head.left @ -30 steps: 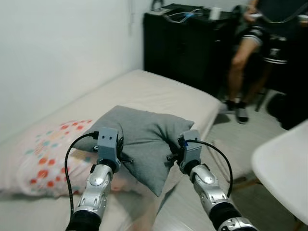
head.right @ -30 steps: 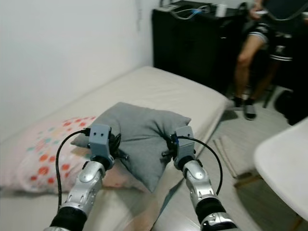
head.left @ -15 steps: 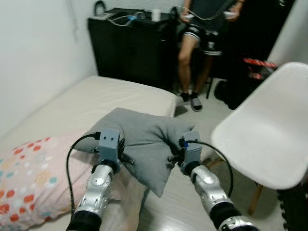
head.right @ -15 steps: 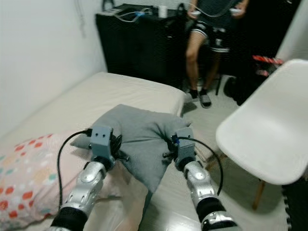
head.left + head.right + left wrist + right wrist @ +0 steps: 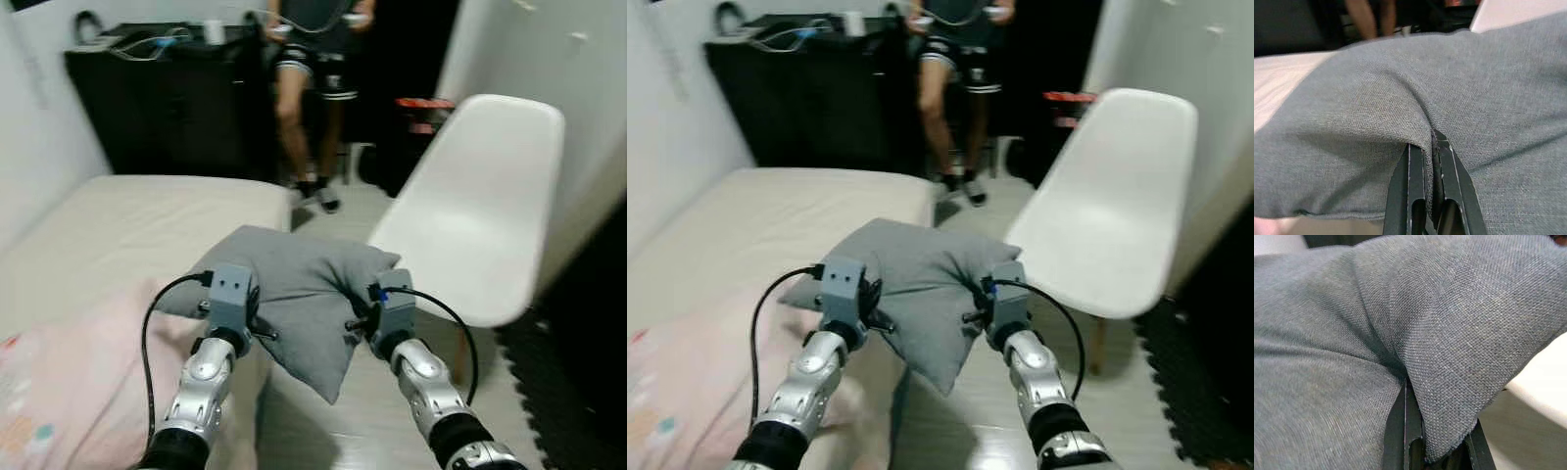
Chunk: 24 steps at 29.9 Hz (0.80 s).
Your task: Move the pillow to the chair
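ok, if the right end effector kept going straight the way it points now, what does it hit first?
The right end effector is already shut on the gray pillow, so the pillow leads. Straight ahead, the pillow would probably meet the white chair seat's near edge first; depth is hard to judge here.

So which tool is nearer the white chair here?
Right. The right tool grips the gray pillow's edge just beside the white chair's seat; the left tool grips the pillow's left side, over the bed.
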Tool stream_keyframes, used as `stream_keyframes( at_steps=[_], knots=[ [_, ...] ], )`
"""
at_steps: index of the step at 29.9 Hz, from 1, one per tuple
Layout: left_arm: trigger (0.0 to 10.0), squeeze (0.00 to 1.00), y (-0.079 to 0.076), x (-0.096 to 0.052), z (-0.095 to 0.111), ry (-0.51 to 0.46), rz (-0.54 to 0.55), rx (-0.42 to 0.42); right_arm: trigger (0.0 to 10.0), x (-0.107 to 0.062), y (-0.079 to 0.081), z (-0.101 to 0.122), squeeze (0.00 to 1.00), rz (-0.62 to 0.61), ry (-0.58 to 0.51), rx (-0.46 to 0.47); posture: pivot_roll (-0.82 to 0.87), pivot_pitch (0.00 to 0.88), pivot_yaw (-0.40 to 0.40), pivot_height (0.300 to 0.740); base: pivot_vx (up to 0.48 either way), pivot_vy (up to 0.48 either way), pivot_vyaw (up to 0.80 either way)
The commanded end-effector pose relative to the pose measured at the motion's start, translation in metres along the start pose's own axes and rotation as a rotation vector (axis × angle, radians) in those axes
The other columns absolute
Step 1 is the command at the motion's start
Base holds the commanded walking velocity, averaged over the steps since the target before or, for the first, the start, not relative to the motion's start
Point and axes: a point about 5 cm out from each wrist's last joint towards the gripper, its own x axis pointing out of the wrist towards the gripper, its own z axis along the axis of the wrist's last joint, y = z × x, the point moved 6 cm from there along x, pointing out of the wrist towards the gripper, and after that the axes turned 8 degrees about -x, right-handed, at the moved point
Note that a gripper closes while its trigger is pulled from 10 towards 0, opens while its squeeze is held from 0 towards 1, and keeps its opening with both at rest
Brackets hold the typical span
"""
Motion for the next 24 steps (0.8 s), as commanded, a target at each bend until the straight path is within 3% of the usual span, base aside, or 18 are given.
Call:
stream_keyframes(
  at_steps=[1,24],
  knots=[
    [10.0,0.0,0.0165,-0.0021,0.0054,-0.022,0.048,0.018,10.0,-0.0029,-0.0168,-0.0001,0.0,-0.085,-0.008,0.034,-0.07,0.0,0.03,0.74,0.0,0.0,-0.8],
    [10.0,0.0,0.018,-0.0013,0.0043,-0.019,0.055,0.004,10.0,-0.0021,-0.0141,-0.0008,0.0,-0.077,-0.006,0.031,-0.06,0.0,0.028,0.74,0.0,0.0,-0.8]
  ],
)
